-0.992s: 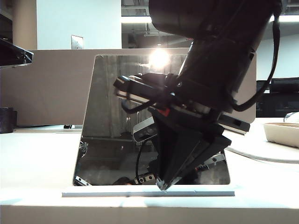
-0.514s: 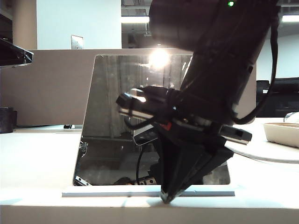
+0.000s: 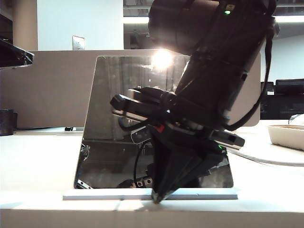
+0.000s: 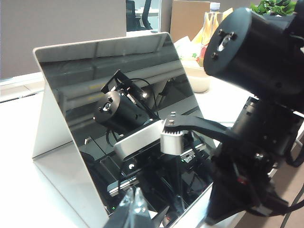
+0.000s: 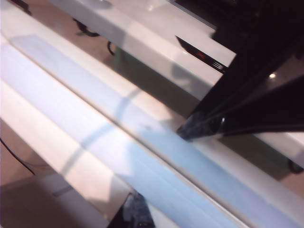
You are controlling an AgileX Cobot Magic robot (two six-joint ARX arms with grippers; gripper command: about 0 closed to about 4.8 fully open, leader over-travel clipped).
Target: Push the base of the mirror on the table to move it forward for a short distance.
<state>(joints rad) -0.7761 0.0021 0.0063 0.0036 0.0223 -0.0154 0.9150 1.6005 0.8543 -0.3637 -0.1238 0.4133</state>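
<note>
The mirror, a dark glossy trapezoid with a bright light spot, stands on the white table near its front edge. The base of the mirror is a thin white slab. My right gripper is shut, and its tip touches the front edge of the base near the middle. The right wrist view shows that tip against the pale base, with its reflection above. My left gripper is shut on nothing, hovering well above the table, off to the left of the mirror. It is partly visible in the exterior view.
A beige partition board runs behind the mirror. A pale tray sits at the right and a dark object at the far left. The bulky right arm stands beside my left gripper. A bowl lies beyond the mirror.
The right arm has shifted left, and its shut tip has slid left along the base's front edge. The mirror has barely shifted.
</note>
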